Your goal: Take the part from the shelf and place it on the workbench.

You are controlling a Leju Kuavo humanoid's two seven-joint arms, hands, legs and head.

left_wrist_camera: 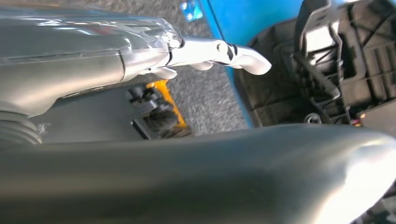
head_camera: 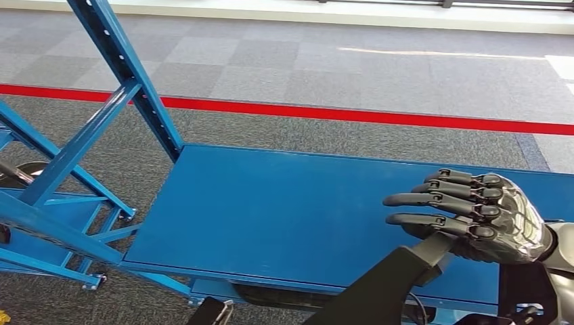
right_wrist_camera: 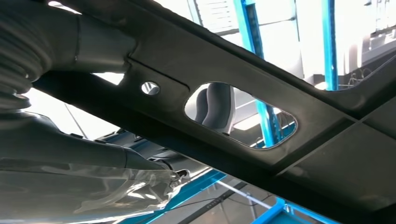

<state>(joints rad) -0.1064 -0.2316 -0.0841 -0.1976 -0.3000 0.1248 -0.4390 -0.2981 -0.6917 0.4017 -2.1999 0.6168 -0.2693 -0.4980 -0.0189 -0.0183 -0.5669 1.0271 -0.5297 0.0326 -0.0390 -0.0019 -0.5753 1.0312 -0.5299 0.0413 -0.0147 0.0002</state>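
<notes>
Half Done: Part in Hand, Not Yet Set Down

One hand, the right hand (head_camera: 474, 217), was holding the dark part (head_camera: 379, 284) in the head view, fingers curled over its upper end, above the near right edge of the blue tabletop (head_camera: 271, 210). The part appeared carried rather than resting on the surface, so placement looked outstanding. The blue shelf (head_camera: 74, 149) frame stood to the left.

The right wrist view showed the part (right_wrist_camera: 261, 107) close up: a black moulded panel with an oblong opening, detail absent from the head view. The left wrist view showed the left hand (left_wrist_camera: 219, 51) with one pale finger extended; whether it held anything could not be told.
</notes>
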